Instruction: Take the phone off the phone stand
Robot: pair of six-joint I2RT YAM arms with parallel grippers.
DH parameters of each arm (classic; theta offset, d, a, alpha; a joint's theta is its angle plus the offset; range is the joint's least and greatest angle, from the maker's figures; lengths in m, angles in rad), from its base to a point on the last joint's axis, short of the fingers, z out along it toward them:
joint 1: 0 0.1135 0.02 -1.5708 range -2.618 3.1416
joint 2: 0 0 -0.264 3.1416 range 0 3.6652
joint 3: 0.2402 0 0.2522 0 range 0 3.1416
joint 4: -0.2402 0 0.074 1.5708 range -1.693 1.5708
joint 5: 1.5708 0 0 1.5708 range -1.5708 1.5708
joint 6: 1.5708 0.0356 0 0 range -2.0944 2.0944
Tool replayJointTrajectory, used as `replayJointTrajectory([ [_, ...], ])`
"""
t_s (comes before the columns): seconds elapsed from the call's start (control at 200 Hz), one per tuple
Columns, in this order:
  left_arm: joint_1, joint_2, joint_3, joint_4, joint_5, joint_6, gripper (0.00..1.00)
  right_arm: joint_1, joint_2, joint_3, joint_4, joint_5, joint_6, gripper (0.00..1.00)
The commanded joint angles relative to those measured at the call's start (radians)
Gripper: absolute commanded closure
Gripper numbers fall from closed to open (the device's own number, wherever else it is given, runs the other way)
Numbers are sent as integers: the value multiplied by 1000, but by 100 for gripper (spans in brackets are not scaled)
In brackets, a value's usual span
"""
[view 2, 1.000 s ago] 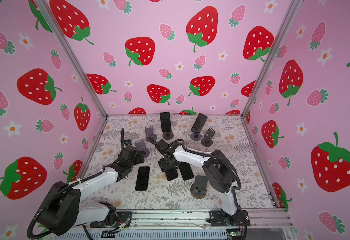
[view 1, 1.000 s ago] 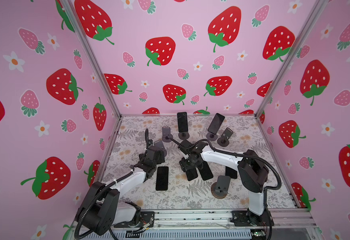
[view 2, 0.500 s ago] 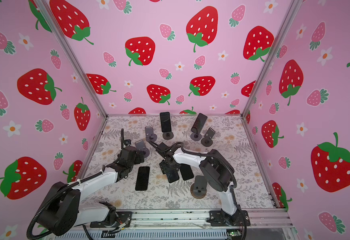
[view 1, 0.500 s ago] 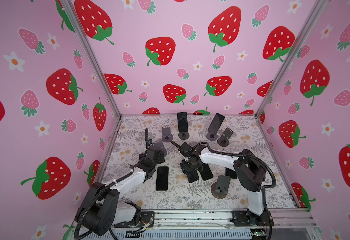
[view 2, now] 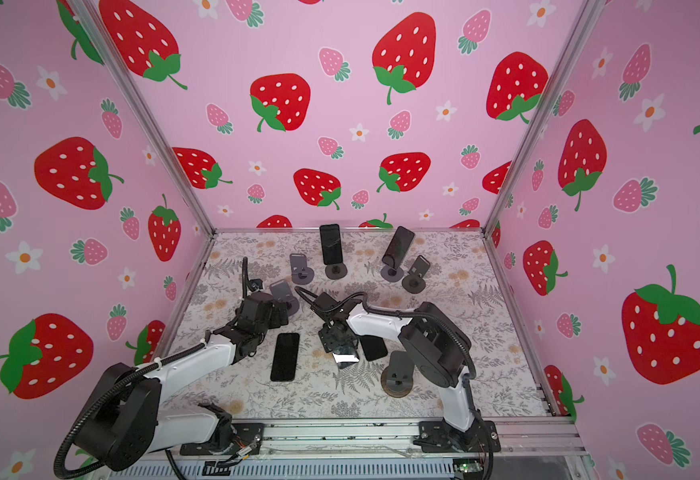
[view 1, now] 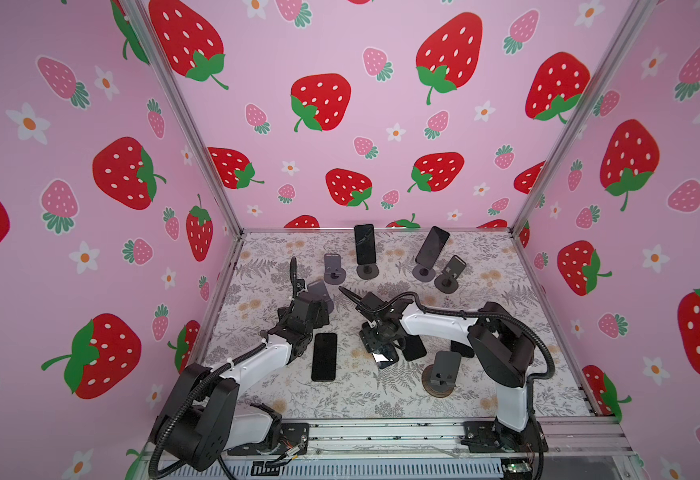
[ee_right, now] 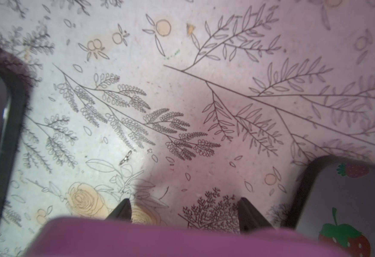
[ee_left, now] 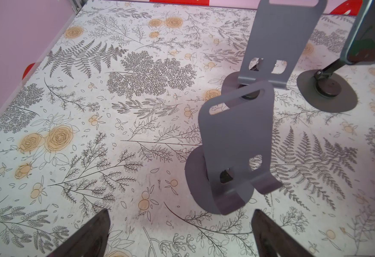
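Though the right claw (view 1: 378, 341), pinching the phone (view 1: 385, 358), covered its upper end in both top views, the phone was held tilted down at the table (view 1: 381, 399) near the phone stand (view 1: 444, 368), long axis sloping frontward; the left claw (ee_left: 180, 233) stood spread.

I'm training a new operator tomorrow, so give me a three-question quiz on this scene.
1. How many phones stand on phone stands at the back?
2. True or false: the left gripper is shut on the empty stand ahead of it.
3. The right gripper holds: A) a stand, B) a phone, C) nothing.
Key: 1. Two, the upright phone and the tilted phone. 2. False; its jaws are open, clear of the stand. 3. B, the held phone.
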Motion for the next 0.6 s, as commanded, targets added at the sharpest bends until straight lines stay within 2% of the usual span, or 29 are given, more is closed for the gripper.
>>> replayJointTrajectory([
  [0.0,2,8,22,-10,-10,-16,0,3,34,-79,65,5,10,30],
  [0.595,2,10,25,-19,-15,-18,0,4,42,-102,89,-10,28,27],
])
